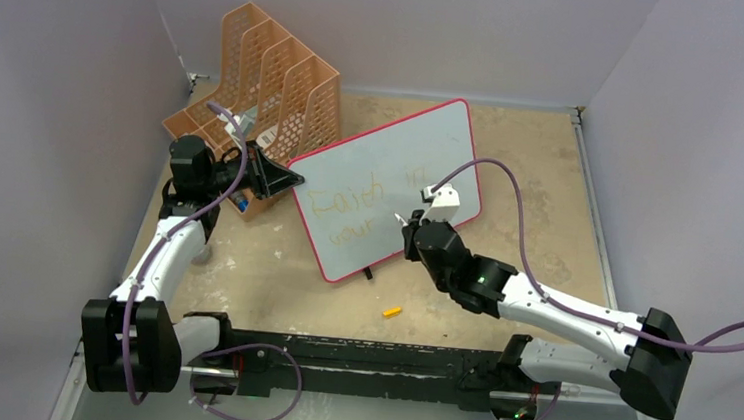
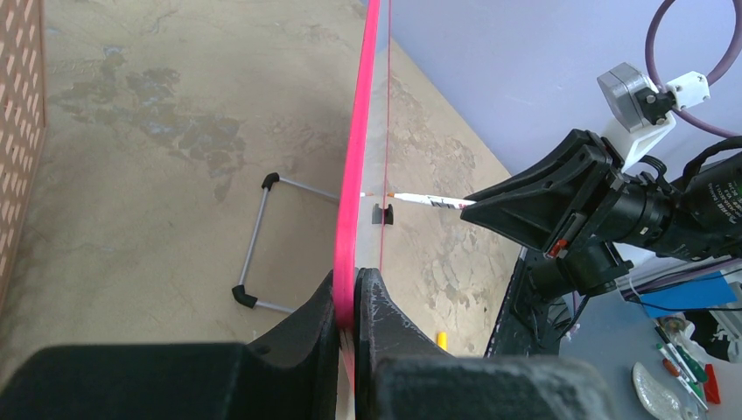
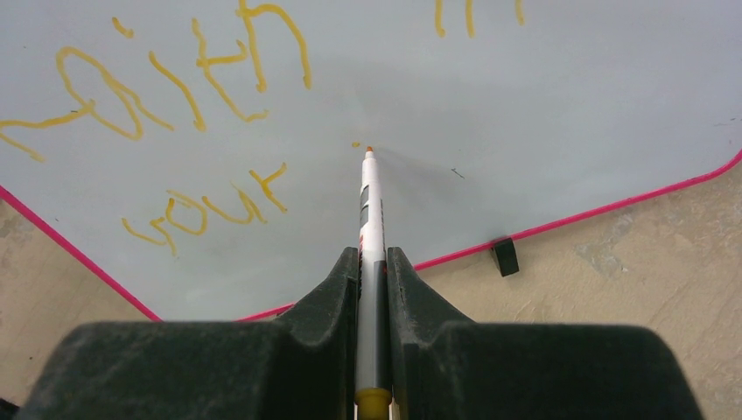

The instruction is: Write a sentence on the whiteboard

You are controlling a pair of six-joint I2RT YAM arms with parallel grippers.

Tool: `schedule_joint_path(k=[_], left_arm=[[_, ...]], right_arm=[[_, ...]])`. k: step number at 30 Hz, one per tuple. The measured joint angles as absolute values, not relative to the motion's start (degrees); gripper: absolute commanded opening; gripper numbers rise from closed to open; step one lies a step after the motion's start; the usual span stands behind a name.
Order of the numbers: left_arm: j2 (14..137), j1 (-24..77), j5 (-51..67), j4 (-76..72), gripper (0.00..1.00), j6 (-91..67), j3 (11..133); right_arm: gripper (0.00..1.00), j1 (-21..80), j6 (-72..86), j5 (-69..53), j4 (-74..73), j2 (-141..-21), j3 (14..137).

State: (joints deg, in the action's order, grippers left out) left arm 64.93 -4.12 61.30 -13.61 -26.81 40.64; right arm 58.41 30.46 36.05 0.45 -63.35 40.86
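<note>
The whiteboard (image 1: 390, 186) with its red-pink frame stands tilted at mid-table. My left gripper (image 1: 288, 176) is shut on the whiteboard's left edge (image 2: 347, 262), seen edge-on in the left wrist view. The sentence (image 3: 175, 79) is in yellow-orange letters: "Faith" and "in" on the upper line, "your" (image 3: 206, 210) below. My right gripper (image 3: 373, 267) is shut on a white marker (image 3: 371, 210). Its orange tip (image 3: 369, 150) is at the board just right of "your", beside a small dot (image 3: 355, 144). From the left wrist view the marker (image 2: 429, 200) reaches the board face.
An orange perforated file rack (image 1: 267, 86) stands behind the left gripper. A yellow marker cap (image 1: 392, 312) lies on the table near the front. The board's wire stand (image 2: 254, 249) and black feet (image 3: 503, 256) rest on the tabletop. Walls enclose the table on three sides.
</note>
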Motion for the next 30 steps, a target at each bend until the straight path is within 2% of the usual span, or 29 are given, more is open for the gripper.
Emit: schedule_joint_path(k=[30], left_arm=[[64.93, -4.12, 61.28, -13.61, 0.0, -26.81, 40.64]], right_arm=[[0.0, 58.43, 30.37, 34.94, 0.71, -65.25, 40.84]])
